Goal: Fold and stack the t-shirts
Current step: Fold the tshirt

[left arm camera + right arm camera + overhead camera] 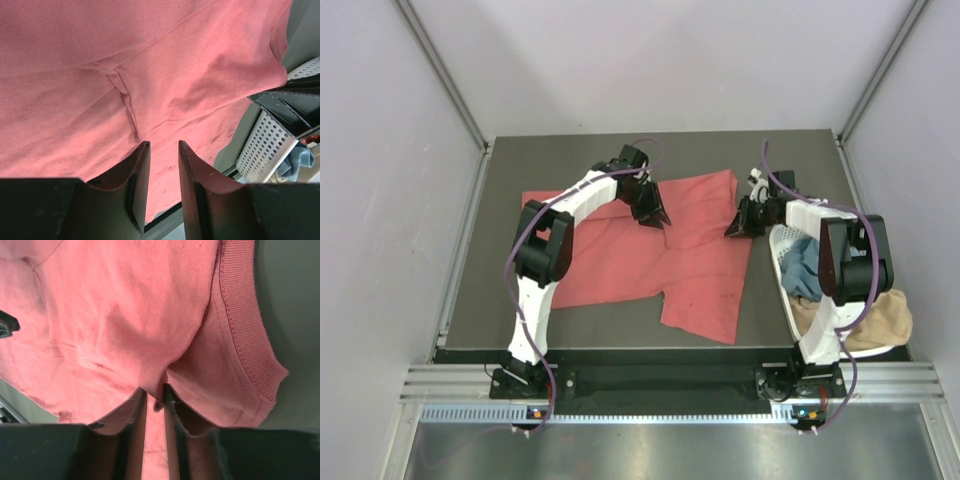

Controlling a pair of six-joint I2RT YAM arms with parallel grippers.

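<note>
Coral-red t-shirt (690,260): spread out, rumpled, on the middle of the dark counter (520,170), with one corner reaching toward the near edge.
Left gripper (653,213): just above the middle of the coral-red t-shirt. Its fingers stand a little apart, and the gap shows only flat cloth – nothing is pinched there.
Right gripper (155,392): at the shirt's right edge, just beside a ribbed band (245,330). Its fingers are nearly together, with a small raised fold of the red cloth caught between the tips.
Basket (781,270): white and slotted, at the right side of the counter beside the right arm.
Blue t-shirt (800,265): bunched up inside the basket.
Tan t-shirt (880,318): crumpled in the near end of the basket – it spills over the right rim.
</note>
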